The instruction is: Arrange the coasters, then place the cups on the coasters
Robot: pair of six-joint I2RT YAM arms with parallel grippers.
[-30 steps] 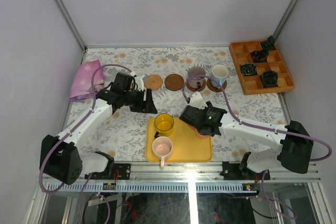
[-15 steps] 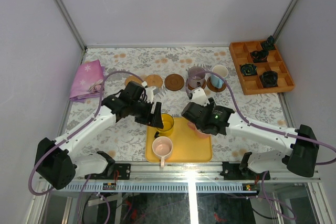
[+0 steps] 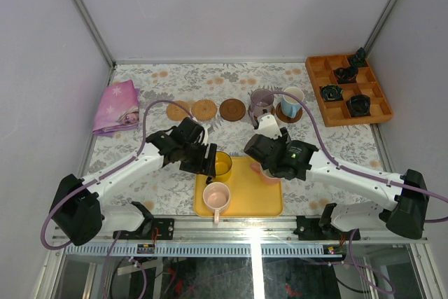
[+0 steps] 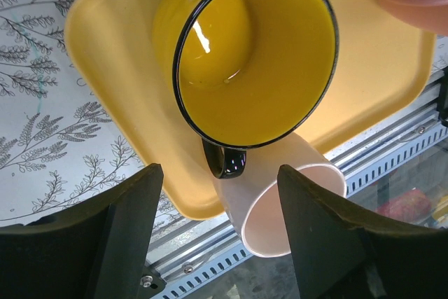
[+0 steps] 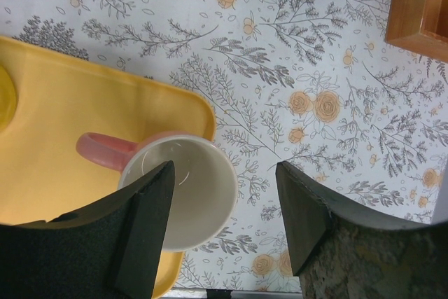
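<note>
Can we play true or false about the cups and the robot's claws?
1. The yellow cup sits on the yellow tray. True.
2. The light blue cup is on the tray too. False: it stands on a dark coaster farther back on the table.
3. Three coasters have no cup on them. True: two tan coasters and one brown coaster.
4. Both claws are shut tight. False: the left claw and the right claw are both open.
</note>
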